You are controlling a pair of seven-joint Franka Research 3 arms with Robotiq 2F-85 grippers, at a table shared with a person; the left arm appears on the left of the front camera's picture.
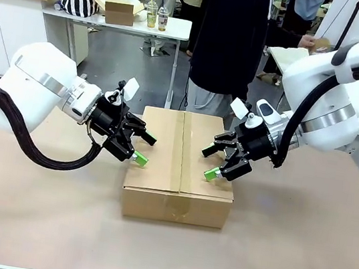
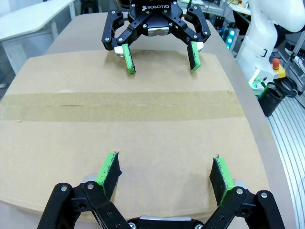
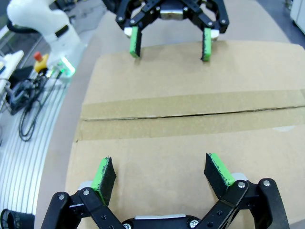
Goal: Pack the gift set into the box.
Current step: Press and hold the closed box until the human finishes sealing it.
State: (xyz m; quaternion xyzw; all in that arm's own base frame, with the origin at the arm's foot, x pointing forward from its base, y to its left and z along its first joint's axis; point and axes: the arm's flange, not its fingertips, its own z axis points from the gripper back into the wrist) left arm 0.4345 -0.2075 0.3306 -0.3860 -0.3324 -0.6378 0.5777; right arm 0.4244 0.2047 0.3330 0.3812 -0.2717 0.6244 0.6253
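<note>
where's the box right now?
Front view: the box sits closed at the centre of the table, left pincer at its left edge, right pincer over its right half.

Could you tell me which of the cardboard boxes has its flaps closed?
The large box on the near table: its flaps lie flat, meeting at a centre seam. The small carton on the far table stands open.

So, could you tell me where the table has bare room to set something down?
Bare: the table strip between the box and the near edge. Crowded: the box's left and right sides, where both open jaws hover.
</note>
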